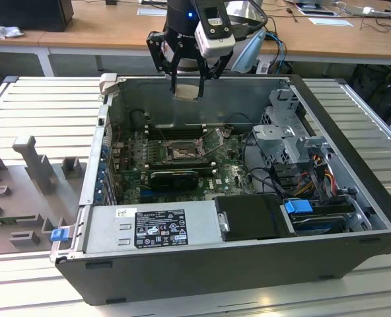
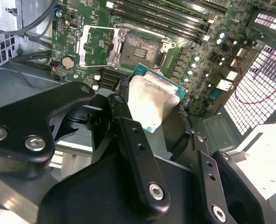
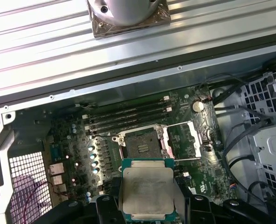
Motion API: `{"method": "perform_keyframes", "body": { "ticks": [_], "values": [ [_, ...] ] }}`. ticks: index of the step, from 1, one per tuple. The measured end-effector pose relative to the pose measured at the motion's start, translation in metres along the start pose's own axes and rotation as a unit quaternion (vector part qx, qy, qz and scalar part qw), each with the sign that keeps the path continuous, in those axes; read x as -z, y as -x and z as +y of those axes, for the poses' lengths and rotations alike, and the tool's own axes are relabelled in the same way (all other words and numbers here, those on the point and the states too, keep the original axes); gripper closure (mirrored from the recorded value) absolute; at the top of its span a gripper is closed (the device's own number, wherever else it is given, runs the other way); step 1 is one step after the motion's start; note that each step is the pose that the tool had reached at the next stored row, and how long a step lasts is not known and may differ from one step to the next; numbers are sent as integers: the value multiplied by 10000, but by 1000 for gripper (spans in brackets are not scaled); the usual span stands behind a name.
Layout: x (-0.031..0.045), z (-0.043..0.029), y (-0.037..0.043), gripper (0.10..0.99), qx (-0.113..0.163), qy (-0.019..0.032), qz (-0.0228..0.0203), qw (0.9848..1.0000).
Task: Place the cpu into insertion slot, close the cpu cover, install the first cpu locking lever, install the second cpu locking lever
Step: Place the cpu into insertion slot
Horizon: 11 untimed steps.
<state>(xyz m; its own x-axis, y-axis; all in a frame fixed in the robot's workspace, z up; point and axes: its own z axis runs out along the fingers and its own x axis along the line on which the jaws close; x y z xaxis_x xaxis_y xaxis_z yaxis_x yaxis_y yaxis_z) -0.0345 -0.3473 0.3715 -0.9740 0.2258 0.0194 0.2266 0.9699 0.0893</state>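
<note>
The cpu (image 3: 147, 191) is seen clamped by two opposite edges between the jaws, with the open insertion slot (image 3: 142, 142) well below them; it is judged light, stiff and fragile, best gripped by its edges.

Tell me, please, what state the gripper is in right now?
Gripper: shut on the cpu, held above the motherboard, not yet in the slot.

Both wrist views above insertion slot (image 3: 142, 142) (close)
</note>
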Motion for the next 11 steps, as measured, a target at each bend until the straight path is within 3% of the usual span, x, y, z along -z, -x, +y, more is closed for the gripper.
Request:
{"method": "perform_keyframes", "body": {
  "ticks": [11],
  "values": [
    [0,0,0,557,-61,1,-6,10000]
  ]
}}
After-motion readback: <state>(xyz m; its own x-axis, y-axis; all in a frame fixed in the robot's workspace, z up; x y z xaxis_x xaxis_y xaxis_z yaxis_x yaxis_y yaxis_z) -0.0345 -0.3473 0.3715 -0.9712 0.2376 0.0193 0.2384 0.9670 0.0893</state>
